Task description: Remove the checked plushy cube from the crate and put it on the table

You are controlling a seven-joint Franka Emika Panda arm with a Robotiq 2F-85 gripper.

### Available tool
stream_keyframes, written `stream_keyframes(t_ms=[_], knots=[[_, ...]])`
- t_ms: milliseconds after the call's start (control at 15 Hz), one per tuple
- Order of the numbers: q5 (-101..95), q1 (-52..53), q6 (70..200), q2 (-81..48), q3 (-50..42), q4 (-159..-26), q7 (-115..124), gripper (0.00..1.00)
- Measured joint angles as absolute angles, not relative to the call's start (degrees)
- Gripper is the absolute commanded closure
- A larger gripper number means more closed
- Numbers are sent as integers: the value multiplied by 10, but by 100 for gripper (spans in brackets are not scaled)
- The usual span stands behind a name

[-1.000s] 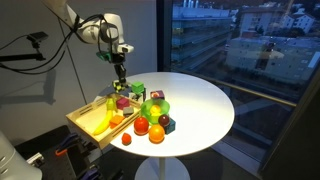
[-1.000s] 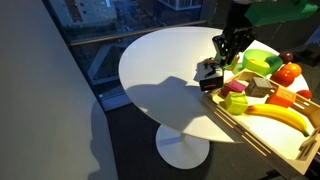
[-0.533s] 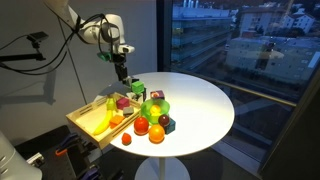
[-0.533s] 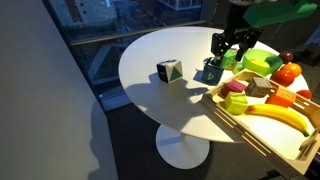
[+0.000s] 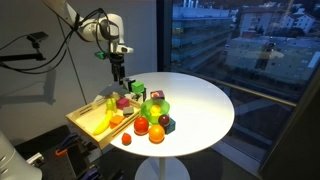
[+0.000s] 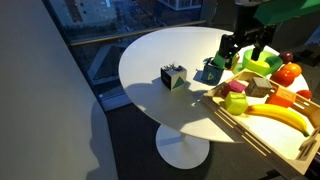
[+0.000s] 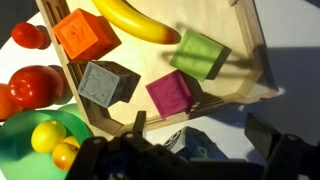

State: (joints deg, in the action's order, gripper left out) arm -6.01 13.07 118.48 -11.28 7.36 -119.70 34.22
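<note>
Black-and-white checked plushy cube (image 6: 173, 77) rests on the round white worktop (image 6: 160, 45), at 9 o'clock from the light-wood slatted crate (image 6: 250, 125); the tool (image 6: 245, 52) hangs nearby, spread wide and empty, so the task appears complete.

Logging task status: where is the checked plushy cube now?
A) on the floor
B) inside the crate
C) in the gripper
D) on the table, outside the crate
D: in an exterior view the checked plushy cube sits on the table, clear of the crate.
</note>
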Motion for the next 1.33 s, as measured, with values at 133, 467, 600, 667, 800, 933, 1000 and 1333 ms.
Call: stream_keyframes(t_ms=[133, 467, 600, 667, 800, 933, 1000, 1333], knots=[[-60, 131, 1159, -106, 74, -1197, 331, 0], [-60, 127, 1117, -88, 73, -1200, 279, 0], [-60, 124, 1104, -79, 73, -1202, 252, 0], [-60, 122, 1097, -73, 73, -1204, 238, 0], [-60, 117, 1082, -60, 73, -1209, 214, 0], [-60, 112, 1069, -42, 73, -1219, 196, 0], [-60, 110, 1063, -32, 73, -1224, 189, 0], [-60, 103, 1051, 29, 73, -1262, 168, 0]])
